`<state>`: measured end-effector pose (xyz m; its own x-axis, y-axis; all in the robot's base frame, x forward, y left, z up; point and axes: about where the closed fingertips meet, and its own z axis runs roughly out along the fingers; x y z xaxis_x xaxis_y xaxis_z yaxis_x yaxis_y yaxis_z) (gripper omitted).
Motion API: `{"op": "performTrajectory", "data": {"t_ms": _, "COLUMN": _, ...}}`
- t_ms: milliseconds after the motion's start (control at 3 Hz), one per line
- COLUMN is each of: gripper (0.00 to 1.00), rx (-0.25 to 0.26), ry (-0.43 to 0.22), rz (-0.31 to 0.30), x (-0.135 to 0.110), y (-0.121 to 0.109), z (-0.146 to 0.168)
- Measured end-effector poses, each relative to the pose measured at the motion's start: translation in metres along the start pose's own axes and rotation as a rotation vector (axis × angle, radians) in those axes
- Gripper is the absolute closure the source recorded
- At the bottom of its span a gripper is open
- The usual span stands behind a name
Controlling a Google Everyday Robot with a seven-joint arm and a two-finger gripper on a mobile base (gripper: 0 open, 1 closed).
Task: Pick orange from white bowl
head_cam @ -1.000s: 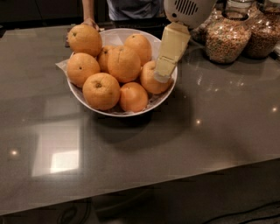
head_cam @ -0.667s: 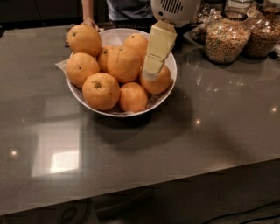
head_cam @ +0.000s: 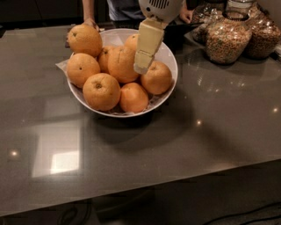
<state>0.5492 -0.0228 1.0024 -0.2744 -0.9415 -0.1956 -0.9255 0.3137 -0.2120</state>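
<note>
Cream plastic gripper (head_cam: pixel 142 65), hung tip-down from a pale vented wrist housing (head_cam: pixel 160 8), poised over the wide, glossy white bowl (head_cam: pixel 168 54). Cannot tell whether open or closed: seen from here as one solid block. Nothing lifted clear of the pile. Tip set at the upper right shoulder of the large, dimpled orange with the dark crease near its top (head_cam: pixel 119 65) and just above the rounder orange on the right (head_cam: pixel 158 78). Touching either or only passing in front, impossible to say.

Target fruit lying mid-bowl, hemmed in all round: a stem-dotted orange in front (head_cam: pixel 101 91), a smaller reddish one beside that (head_cam: pixel 134 97), another on the left (head_cam: pixel 80 69), one more behind (head_cam: pixel 131 41). Highest of all, an orange perched at the far left rim (head_cam: pixel 84 39).

Likely trouble from here:
- Closing between two fruits rather than around the creased one, given the tip's place at their junction.
- Pressing down and wedging the pile tighter, or nudging the perched orange over the rim onto the dark polished stone bench (head_cam: pixel 197 132).
- Slipping off the rounded skin on the lift, for want of a centred hold.
- Shoving the bowl across the slick surface.

Beyond the bowl, a bystander's hand (head_cam: pixel 91 22) near the far rim, worth avoiding. Clear glass cereal jars (head_cam: pixel 226 41) well apart to the right.
</note>
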Motion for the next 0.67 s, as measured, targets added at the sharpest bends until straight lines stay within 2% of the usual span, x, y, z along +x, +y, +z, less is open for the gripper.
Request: {"op": "performTrajectory", "data": {"t_ms": 667, "gripper": 0.20, "rx": -0.006, "ry": -0.005, "rz": -0.016, "x": -0.0128, "y": -0.0063, "z": 0.0032}}
